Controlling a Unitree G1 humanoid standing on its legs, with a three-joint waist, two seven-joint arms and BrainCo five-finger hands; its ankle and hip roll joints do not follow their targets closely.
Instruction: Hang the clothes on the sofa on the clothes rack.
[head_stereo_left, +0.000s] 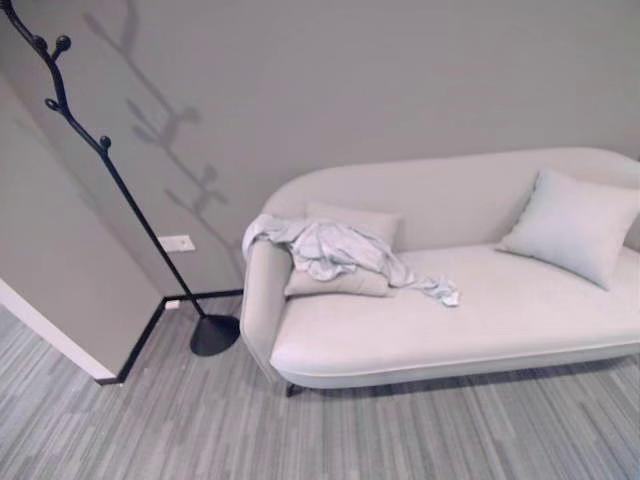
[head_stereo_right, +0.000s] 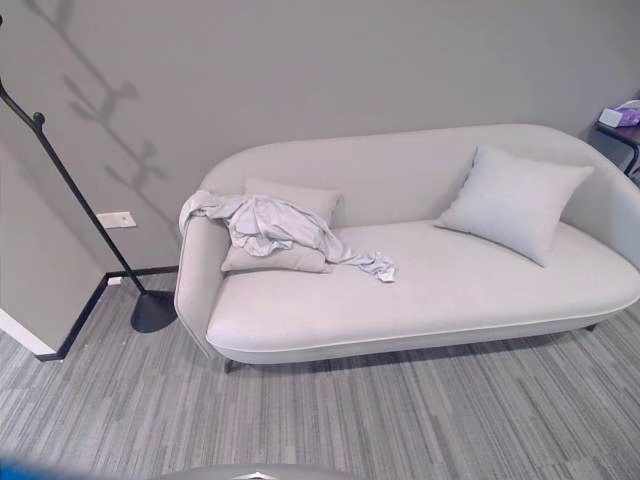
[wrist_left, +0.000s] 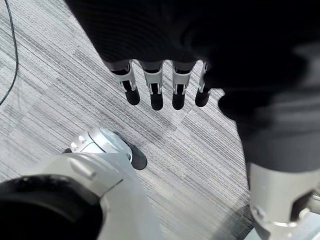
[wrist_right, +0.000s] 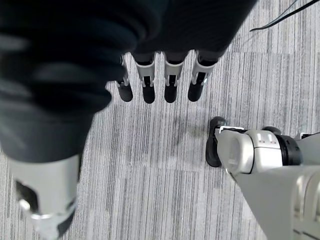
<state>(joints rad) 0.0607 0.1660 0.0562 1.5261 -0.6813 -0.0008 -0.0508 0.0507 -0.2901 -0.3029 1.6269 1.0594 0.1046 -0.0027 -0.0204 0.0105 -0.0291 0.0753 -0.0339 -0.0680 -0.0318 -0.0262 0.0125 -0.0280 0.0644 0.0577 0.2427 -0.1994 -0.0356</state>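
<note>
A crumpled pale grey garment (head_stereo_left: 335, 251) lies over the left arm and a small cushion of the light sofa (head_stereo_left: 480, 320), one end trailing onto the seat. The black clothes rack (head_stereo_left: 110, 165) stands on the floor left of the sofa, by the wall corner, with knobbed branches and a round base (head_stereo_left: 214, 335). In the left wrist view my left hand (wrist_left: 165, 85) hangs over the striped carpet with straight fingers and nothing in it. In the right wrist view my right hand (wrist_right: 160, 82) hangs the same way, fingers straight and empty.
A larger cushion (head_stereo_right: 512, 200) leans at the sofa's right end. A dark side table with a tissue box (head_stereo_right: 622, 115) stands at the far right. A wall corner (head_stereo_left: 60, 300) juts out left of the rack. Grey striped carpet (head_stereo_right: 400, 410) spreads before the sofa.
</note>
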